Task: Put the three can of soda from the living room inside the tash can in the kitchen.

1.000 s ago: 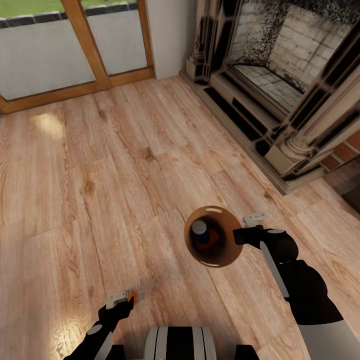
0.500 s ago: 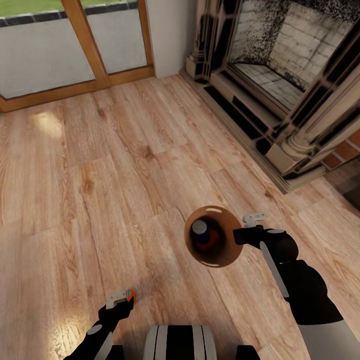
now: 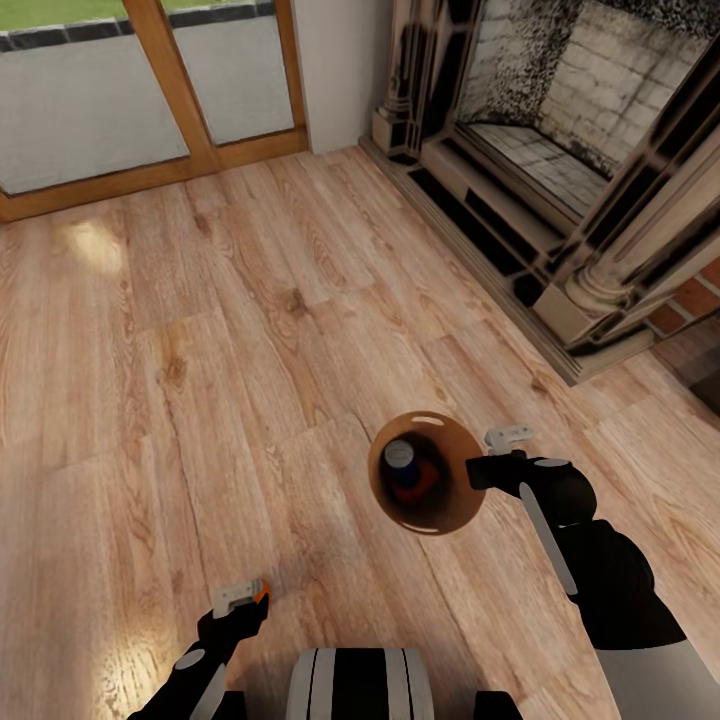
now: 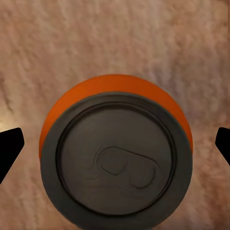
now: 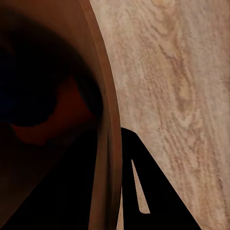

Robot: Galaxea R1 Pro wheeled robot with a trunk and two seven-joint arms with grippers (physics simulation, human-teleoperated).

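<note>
My right gripper (image 3: 487,463) is shut on the rim of the tash can (image 3: 452,508), a round bin with a brown inside, held above the plank floor. Inside it stand a blue can of soda (image 3: 399,459) with a grey top and an orange can (image 3: 428,481) beside it. In the right wrist view the bin's rim (image 5: 108,120) runs past a dark finger (image 5: 153,196). My left gripper (image 3: 243,598) is low at the left, open around another orange can (image 3: 263,592). The left wrist view shows that can's grey top (image 4: 117,158) between the two black fingertips (image 4: 9,149).
A fireplace (image 3: 570,160) with a dark surround and stone hearth edge runs along the right. Wood-framed glass doors (image 3: 120,90) stand at the back left, a white wall post (image 3: 340,70) between them and the fireplace. Light wood floor (image 3: 200,350) spreads ahead.
The whole picture has shifted a little, so the camera has moved slightly. Both arms, the bin and the cans keep their places in view.
</note>
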